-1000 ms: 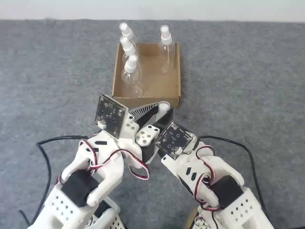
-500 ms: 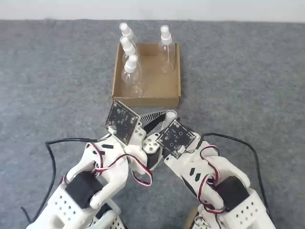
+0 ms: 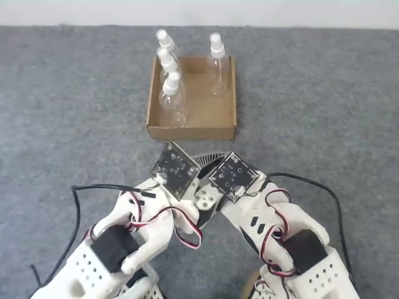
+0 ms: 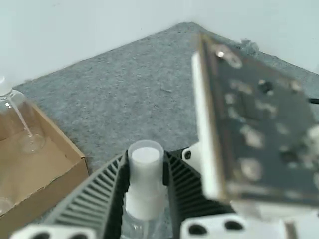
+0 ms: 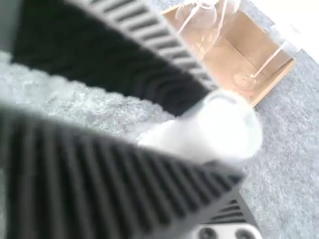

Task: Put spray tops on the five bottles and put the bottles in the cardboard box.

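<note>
Four clear bottles with white spray tops stand at the cardboard box: three down its left side and one at its right back. A fifth bottle's white spray top stands upright between the ribbed black fingers of my left gripper, which is shut on it. My right gripper is shut on the same bottle, below the white top. Both grippers meet just in front of the box's near wall. The bottle's clear body is mostly hidden beneath the fingers.
Grey carpet covers the table on every side of the box. The right arm's camera board sits close beside the held bottle. Black cables trail beside both arm bases.
The left arm has drawn back a little from the box's near wall toward the front of the table, keeping the bottle between the two arms. The bottles in the box have not moved.
</note>
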You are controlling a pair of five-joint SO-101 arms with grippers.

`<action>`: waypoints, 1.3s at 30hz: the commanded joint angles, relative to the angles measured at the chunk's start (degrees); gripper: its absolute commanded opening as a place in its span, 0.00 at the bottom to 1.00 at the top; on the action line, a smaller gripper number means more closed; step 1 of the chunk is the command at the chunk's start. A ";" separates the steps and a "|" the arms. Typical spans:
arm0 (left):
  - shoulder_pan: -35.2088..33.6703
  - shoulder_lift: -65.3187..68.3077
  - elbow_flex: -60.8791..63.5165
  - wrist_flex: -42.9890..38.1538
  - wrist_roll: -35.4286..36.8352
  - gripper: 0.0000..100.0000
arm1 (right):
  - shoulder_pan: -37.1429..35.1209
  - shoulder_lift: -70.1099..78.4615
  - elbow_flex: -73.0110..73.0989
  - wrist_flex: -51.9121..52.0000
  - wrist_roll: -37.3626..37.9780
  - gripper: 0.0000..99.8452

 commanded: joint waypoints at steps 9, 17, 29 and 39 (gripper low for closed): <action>2.11 -0.18 0.04 0.53 -0.62 0.15 | 1.80 0.31 -5.19 0.04 0.18 0.05; 0.44 -0.18 -0.40 0.70 -0.70 0.15 | 2.07 0.31 -4.84 0.13 0.18 0.05; 0.00 -0.18 -3.82 4.04 -0.62 0.24 | 5.58 0.40 -3.43 -0.04 0.18 0.05; -5.89 -0.26 -9.10 7.47 1.49 0.24 | 5.23 0.84 -1.93 -0.48 0.53 0.05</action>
